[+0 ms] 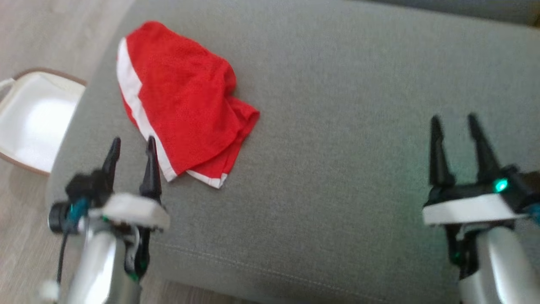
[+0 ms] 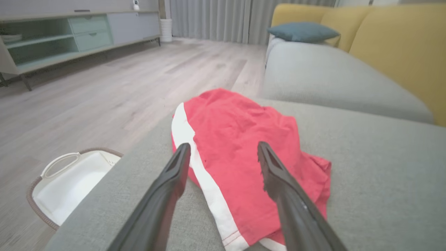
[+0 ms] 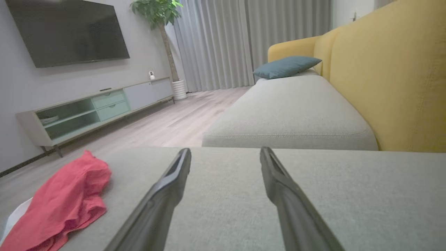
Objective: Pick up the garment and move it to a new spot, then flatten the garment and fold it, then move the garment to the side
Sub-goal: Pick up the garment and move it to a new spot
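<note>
The garment [image 1: 181,101] lies crumpled by the sofa's [image 1: 337,126] left edge. The left end effector [image 1: 133,141], beside it, and the right end effector [image 1: 453,119] are spread, empty.

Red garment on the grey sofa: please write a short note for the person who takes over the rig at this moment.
Left hand: open, empty, at the near edge of the garment; contact cannot be told.
Right hand: open, empty, over the bare seat cushion, far from the garment.
Garment: red with a white stripe, lying rumpled on the cushion's left part, next to the edge above the white basket on the floor.
Done: nothing that shows; the garment is not flat or folded.
Left: pick it up, move it, flatten, fold, move aside.
</note>
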`<state>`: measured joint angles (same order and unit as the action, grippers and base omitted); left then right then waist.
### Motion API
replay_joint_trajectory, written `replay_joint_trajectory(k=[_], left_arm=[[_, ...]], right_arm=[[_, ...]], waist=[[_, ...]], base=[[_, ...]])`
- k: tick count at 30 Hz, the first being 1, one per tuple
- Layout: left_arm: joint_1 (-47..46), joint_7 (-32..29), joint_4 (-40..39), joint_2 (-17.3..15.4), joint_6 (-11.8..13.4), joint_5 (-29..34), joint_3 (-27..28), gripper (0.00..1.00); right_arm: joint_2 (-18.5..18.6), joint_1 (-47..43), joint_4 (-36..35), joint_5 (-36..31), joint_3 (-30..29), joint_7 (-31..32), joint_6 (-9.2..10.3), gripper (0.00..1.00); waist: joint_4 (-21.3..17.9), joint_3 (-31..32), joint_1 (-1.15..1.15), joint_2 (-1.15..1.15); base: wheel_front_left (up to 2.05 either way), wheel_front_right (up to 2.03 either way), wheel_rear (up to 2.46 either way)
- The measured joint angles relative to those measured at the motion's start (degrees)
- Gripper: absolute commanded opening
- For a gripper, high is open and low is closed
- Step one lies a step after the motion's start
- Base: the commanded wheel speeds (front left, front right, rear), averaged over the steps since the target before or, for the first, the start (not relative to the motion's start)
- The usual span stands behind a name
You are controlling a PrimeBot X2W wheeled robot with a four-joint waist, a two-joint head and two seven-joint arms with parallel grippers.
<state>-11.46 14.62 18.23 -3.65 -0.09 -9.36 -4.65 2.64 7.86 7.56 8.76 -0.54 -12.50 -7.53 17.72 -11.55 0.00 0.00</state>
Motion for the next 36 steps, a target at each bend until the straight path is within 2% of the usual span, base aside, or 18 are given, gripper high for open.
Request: replay_joint_trajectory(k=[3, 7, 12, 18, 24, 26, 27, 36], left_arm=[[-4.55, -1.67, 4.75, -0.86, -0.98, 0.05, -0.04, 1.0], [-13.49, -8.77, 14.13, -2.94, -3.16, 0.03, -0.38, 1.0], [-21.45, -16.58, 25.43, -5.25, -4.5, -0.49, -0.64, 1.0], [-28.93, -20.09, 32.31, -7.24, -4.48, -1.0, -0.25, 1.0], [-31.64, -20.15, 36.34, -8.0, -5.6, -1.9, -0.36, 1.0], [-32.19, -20.17, 37.57, -8.22, -6.08, -2.37, -0.57, 0.05], [-32.37, -20.15, 37.88, -8.24, -6.46, -2.4, -0.85, 0.0], [-30.52, -15.71, 39.86, -7.86, -6.98, -5.02, -2.12, 0.0]], right_arm=[[0.02, 1.24, -2.58, -0.66, -1.41, 0.99, 0.0, 1.0], [0.04, 2.15, -6.94, -1.81, -2.85, 3.07, 0.0, 1.0], [0.05, 2.48, -10.98, -2.68, -3.35, 4.98, 0.0, 1.0], [0.05, 2.48, -12.44, -2.79, -3.26, 5.47, 0.0, 1.0], [0.05, 2.53, -12.61, -2.79, -3.36, 5.47, 0.0, 1.0], [0.05, 2.68, -12.51, -2.78, -3.38, 5.46, 0.0, 1.0], [0.05, 2.83, -12.34, -2.71, -3.37, 5.45, 0.0, 1.0], [0.05, 3.32, -8.6, -0.84, -3.05, 3.83, 0.0, 1.0]], waist=[[-0.52, -2.26, 0.0, 0.0], [-1.64, -6.37, 0.0, 0.0], [-3.79, -10.88, 0.01, 0.0], [-5.73, -13.11, 0.0, 0.0], [-6.84, -13.48, 0.0, 0.0], [-7.09, -13.18, 0.0, 0.0], [-7.21, -12.96, 0.0, 0.0], [-8.31, -8.77, 0.0, 0.0]], base=[[0.0, 0.0, 0.0], [0.0, 0.0, 0.0], [0.0, 0.0, 0.0], [0.0, 0.0, 0.0], [0.0, 0.0, 0.0], [0.0, 0.0, 0.0], [0.0, 0.0, 0.0], [0.0, 0.0, 0.0]])
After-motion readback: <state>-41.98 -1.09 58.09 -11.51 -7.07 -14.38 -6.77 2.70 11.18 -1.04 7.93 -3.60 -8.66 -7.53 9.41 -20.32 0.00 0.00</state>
